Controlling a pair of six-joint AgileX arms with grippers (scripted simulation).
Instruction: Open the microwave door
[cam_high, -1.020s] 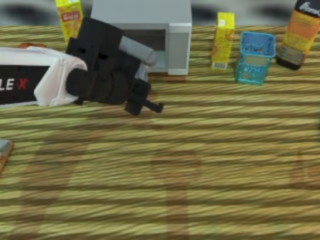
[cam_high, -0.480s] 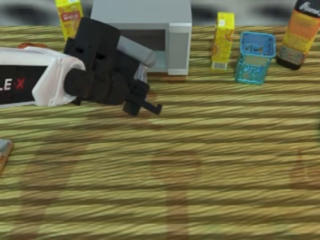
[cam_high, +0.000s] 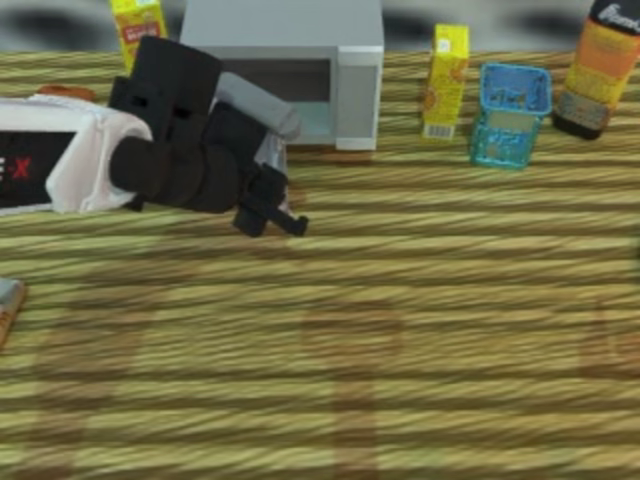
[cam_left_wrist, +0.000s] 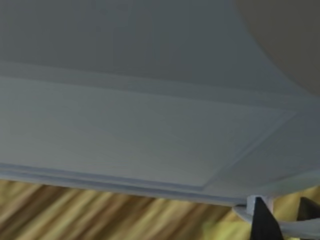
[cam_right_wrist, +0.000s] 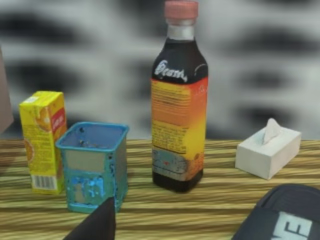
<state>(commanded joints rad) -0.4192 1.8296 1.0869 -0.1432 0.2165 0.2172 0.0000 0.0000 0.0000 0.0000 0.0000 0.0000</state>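
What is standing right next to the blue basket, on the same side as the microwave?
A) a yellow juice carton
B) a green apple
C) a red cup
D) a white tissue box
A: in the top view the yellow juice carton stands between the microwave and the blue basket, close beside the basket; the right wrist view shows them side by side too.

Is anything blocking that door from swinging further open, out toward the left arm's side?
Nothing visible blocks it. The microwave door already stands partly open from the microwave, with the left gripper at its free edge. Only the arm itself occupies that side; the juice carton stands farther back.
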